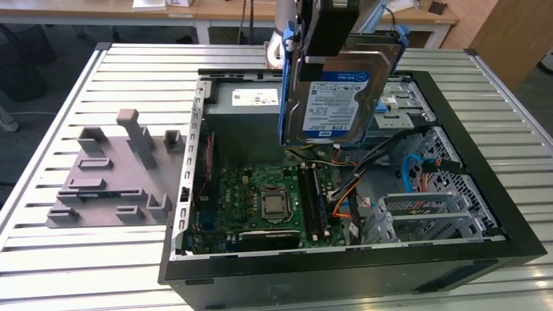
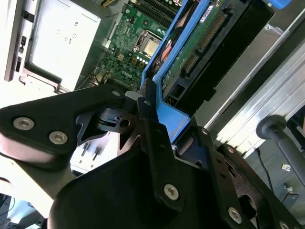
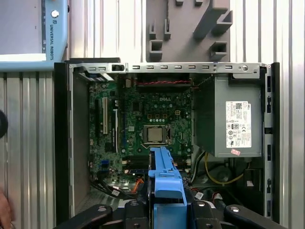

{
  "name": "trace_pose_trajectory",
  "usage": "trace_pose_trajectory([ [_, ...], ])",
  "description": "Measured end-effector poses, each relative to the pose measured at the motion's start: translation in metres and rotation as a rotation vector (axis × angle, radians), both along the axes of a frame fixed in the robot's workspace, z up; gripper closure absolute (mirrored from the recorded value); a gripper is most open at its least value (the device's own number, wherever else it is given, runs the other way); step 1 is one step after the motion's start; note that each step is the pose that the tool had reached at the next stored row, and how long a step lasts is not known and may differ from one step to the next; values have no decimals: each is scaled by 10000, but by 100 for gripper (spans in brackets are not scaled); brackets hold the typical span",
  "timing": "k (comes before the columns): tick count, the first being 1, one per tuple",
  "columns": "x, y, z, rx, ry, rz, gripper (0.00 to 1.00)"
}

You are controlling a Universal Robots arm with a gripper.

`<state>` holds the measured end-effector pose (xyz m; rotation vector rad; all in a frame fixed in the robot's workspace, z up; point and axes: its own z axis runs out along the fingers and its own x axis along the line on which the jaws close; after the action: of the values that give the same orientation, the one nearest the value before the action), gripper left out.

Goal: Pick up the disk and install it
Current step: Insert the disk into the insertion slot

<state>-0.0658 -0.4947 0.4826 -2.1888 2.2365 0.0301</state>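
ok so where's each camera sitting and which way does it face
exterior view: off the arm, looking down at the open computer case; the gripper holds the disk upright.
first wrist view: on the wrist, straight down past the gripper into the case.
second wrist view: on the wrist, slanting along the gripper and disk.
shared: both wrist views show the motherboard.

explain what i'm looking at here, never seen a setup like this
It is a robot arm working over an open computer case on a slatted metal table. The exterior view looks on from off the arm; both wrist views ride on the arm and look past its gripper. The gripper is shut on the disk, a silver hard drive in blue rails, held on edge above the case. Inside lie the motherboard and a grey power-supply box. A grey fixture plate sits beside the case.
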Motion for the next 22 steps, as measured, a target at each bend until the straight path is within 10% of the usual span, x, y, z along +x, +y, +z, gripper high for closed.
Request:
trace_pose_trajectory([
  [12,8,-264,-2,-4,0,0,64],
  [22,145,-346,-9,-4,1,-5,64],
])
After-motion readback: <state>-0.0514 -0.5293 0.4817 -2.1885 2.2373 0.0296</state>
